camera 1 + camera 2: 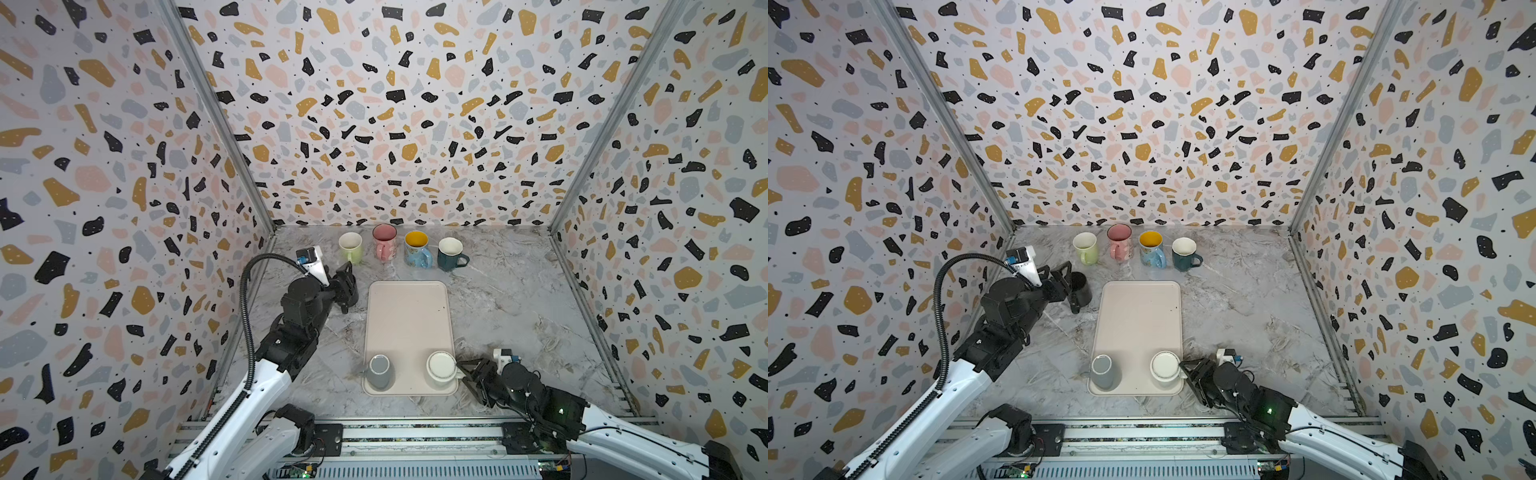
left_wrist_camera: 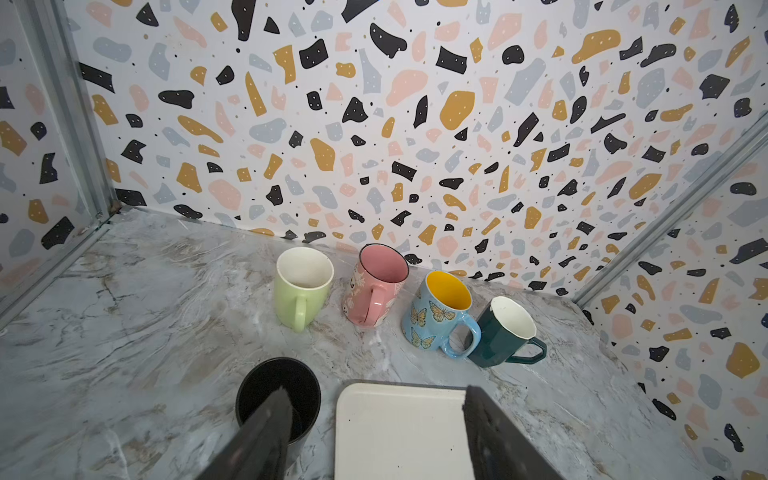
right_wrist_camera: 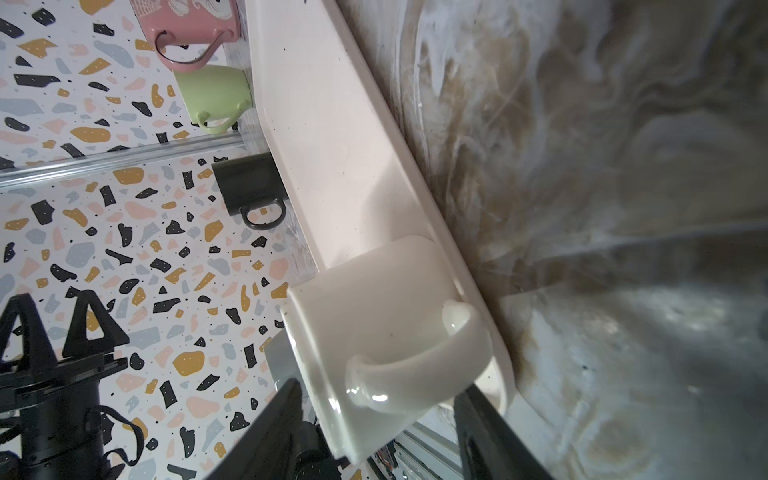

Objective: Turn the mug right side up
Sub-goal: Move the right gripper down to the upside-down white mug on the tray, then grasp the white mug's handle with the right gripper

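White mug (image 1: pixel 441 368) sits upside down on the tray (image 1: pixel 407 316), with the right gripper (image 1: pixel 462 372) at its handle.
The mug is at the near end of the tray, near a grey mug (image 1: pixel 380 370) that is bottom up too. The right gripper is wide, one finger on each side of the handle, not squeezing. The left gripper (image 2: pixel 376 395) is wide too, by a black mug (image 2: pixel 266 382) standing on the tabletop (image 1: pixel 519 299).

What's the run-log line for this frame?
left hand: open, at upright black mug | right hand: open, astride handle of white mug | white mug, grey mug: upside down on tray | task: not done
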`<state>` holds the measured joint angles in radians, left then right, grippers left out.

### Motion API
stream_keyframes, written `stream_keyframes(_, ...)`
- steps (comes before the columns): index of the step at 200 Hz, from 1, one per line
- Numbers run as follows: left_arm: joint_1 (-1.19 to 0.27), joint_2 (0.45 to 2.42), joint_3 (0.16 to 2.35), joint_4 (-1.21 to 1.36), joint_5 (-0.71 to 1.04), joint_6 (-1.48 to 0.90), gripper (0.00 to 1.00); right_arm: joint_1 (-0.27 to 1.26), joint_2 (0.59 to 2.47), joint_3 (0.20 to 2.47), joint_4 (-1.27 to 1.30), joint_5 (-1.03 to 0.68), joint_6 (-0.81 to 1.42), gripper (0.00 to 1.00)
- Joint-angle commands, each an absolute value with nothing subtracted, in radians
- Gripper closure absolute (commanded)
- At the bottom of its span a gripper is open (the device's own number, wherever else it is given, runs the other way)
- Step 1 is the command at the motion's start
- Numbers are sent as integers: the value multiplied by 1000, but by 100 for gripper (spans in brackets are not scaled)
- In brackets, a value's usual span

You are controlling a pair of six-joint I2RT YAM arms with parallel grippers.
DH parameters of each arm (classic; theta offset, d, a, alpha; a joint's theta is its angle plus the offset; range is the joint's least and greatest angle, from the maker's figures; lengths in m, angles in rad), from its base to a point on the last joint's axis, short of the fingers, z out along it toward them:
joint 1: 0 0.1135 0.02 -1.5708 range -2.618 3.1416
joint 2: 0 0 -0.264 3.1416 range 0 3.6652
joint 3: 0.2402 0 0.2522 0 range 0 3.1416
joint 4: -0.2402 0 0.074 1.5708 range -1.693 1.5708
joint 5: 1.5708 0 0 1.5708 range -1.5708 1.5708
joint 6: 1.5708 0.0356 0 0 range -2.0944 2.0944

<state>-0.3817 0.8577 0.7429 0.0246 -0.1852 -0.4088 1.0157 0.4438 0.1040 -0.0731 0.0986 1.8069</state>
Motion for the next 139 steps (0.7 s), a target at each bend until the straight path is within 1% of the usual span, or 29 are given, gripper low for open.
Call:
stream_keyframes(1,-383,842,733,44,-196,-405,33,964,445,119,-15,115,1778,40)
stream_keyframes(20,-384,841,733,44,-196,-403,33,899,448,94,62,72,1764,41)
stream_keyframes(57,-383,841,736,41,-199,-397,33,805,492,115,101,-5,1710,40)
stream_keyframes(83,-384,843,736,41,-200,-397,33,776,526,120,125,-75,1702,41)
stream_keyframes(123,-384,845,738,41,-198,-397,32,776,503,215,-76,-77,1631,42)
stream_keyframes(139,-384,850,738,42,-196,-399,32,778,497,235,-118,-85,1618,41)
